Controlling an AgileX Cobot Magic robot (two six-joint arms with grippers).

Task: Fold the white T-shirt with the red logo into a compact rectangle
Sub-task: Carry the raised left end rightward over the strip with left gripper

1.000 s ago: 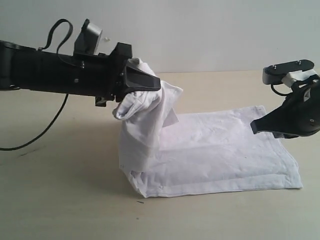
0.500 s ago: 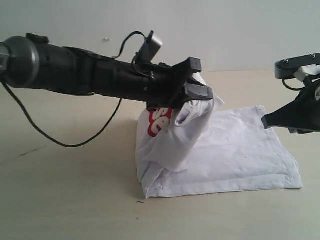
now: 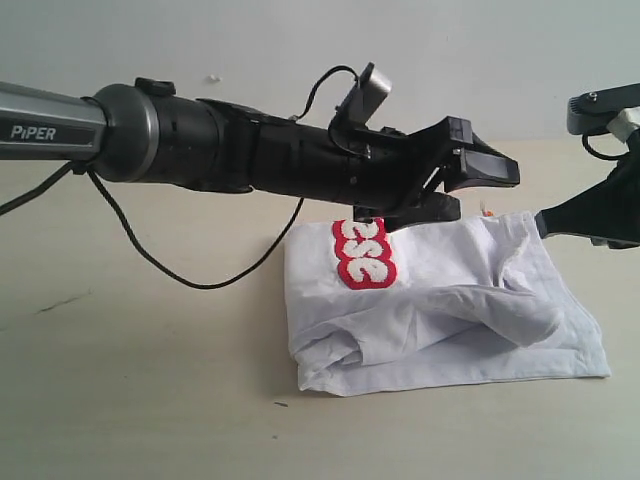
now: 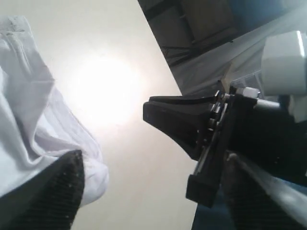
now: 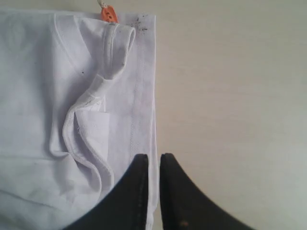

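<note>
The white T-shirt (image 3: 450,310) lies folded over on the table, with a bunched fold along its front. Part of the red logo (image 3: 362,252) shows on the upturned left layer. My left gripper (image 3: 470,190) hovers open high above the shirt's far right part, holding nothing. In the left wrist view its fingers (image 4: 53,191) stand wide apart beside white cloth (image 4: 29,115). My right gripper (image 5: 154,160) is shut and empty above the shirt's side edge (image 5: 146,96). The ribbed collar (image 5: 117,48) and orange tag (image 5: 109,13) lie beyond it.
The pale table (image 3: 140,380) carries only the shirt. The long black left arm (image 3: 250,150) spans the scene from the left, its cable (image 3: 190,280) drooping to the table. The right arm (image 3: 600,210) sits at the right edge.
The left gripper carried the shirt's left part over to the right, then opened and let it drop onto the rest. The red logo now faces up. The right gripper drew back slightly.
</note>
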